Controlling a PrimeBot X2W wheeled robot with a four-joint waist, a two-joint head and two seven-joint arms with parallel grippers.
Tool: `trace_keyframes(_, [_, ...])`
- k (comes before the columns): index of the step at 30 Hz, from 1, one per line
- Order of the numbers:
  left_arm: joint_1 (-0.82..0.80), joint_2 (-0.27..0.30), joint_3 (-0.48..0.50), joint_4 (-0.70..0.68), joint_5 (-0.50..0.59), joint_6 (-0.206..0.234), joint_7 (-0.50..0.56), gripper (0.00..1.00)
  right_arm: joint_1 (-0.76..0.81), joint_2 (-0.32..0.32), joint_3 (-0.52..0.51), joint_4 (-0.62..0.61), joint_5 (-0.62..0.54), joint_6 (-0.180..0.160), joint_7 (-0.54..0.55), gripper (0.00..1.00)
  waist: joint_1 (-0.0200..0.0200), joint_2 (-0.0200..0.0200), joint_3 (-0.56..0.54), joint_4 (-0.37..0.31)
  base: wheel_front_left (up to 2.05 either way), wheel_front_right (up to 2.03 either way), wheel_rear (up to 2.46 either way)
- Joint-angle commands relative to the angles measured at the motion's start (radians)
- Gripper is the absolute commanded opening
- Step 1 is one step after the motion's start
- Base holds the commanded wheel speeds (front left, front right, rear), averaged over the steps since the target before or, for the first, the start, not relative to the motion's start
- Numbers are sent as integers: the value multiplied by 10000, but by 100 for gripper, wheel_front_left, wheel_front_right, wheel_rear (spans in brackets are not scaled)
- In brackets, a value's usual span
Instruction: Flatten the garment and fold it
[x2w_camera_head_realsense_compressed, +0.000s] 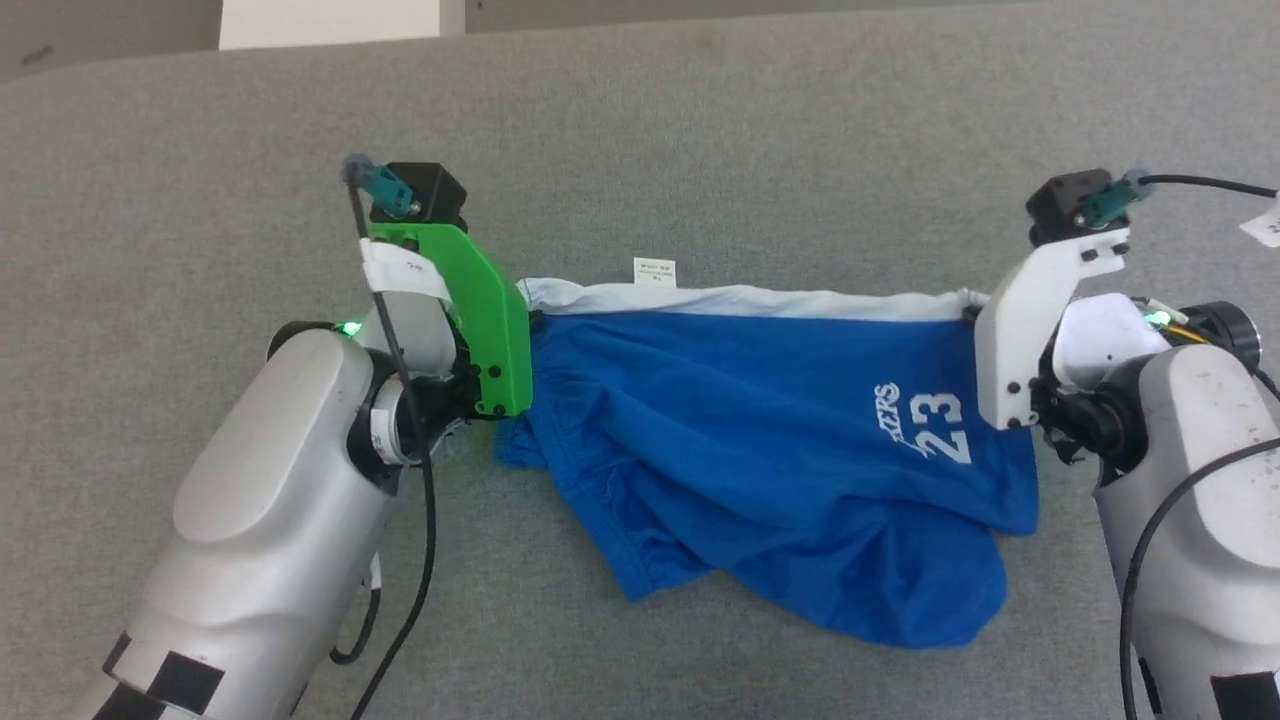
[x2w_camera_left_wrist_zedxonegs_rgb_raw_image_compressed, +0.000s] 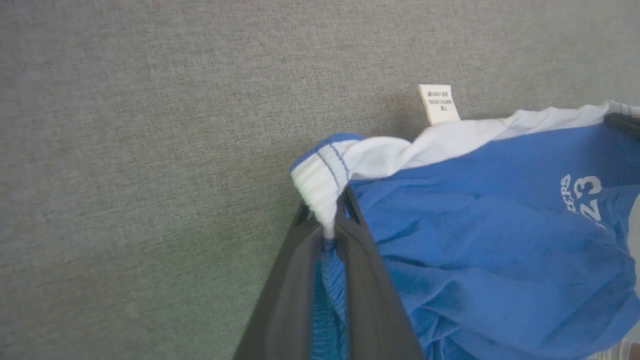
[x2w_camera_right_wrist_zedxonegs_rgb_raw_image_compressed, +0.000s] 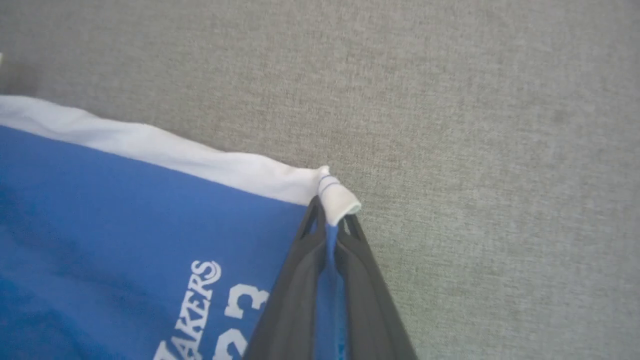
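The shorts (x2w_camera_head_realsense_compressed: 760, 450) rest on the table (x2w_camera_head_realsense_compressed: 700, 130), far edge spanning left gripper (x2w_camera_left_wrist_zedxonegs_rgb_raw_image_compressed: 327, 217) at left and right gripper (x2w_camera_right_wrist_zedxonegs_rgb_raw_image_compressed: 330, 217) at right; tag (x2w_camera_head_realsense_compressed: 654, 270) projects beyond that edge.

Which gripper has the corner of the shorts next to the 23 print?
The right gripper, shut on the white-striped corner of the shorts beside the print; the left gripper holds the far corner, nearer the tag.

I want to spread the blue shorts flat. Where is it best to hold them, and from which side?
Hold the shorts at both ends of the white stripe, left hand and right hand each from its outer side: that edge stretches straight, while the rest below lies crumpled.
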Motion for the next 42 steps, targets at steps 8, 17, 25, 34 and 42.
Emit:
trace_keyframes(8, [-364,-206,662,101,-515,-139,-633,0,-464,-383,20,-885,1017,-17,-423,0,-1,-1,-1307,88,0,0,0])
trace_keyframes(17, [-1907,-280,1252,226,-278,-346,-1743,0,-1962,-501,-295,-1141,1636,-17,-939,0,-1,-1,-2075,259,0,0,0])
trace_keyframes(25, [-2678,-496,1662,549,-128,-389,-2878,0,-2627,-382,-696,-1200,1679,-17,-1144,0,-1,-1,-2431,388,0,0,0])
trace_keyframes(34, [-3685,-651,1752,1318,109,-427,-3476,0,-3754,-71,-1245,-900,937,-17,-994,0,-1,-1,-1610,380,0,0,0])
trace_keyframes(42, [-5997,-687,2032,2359,514,-526,-4352,0,-6706,419,-2125,8,-193,-17,-1448,0,-1,-1,196,290,0,0,0])
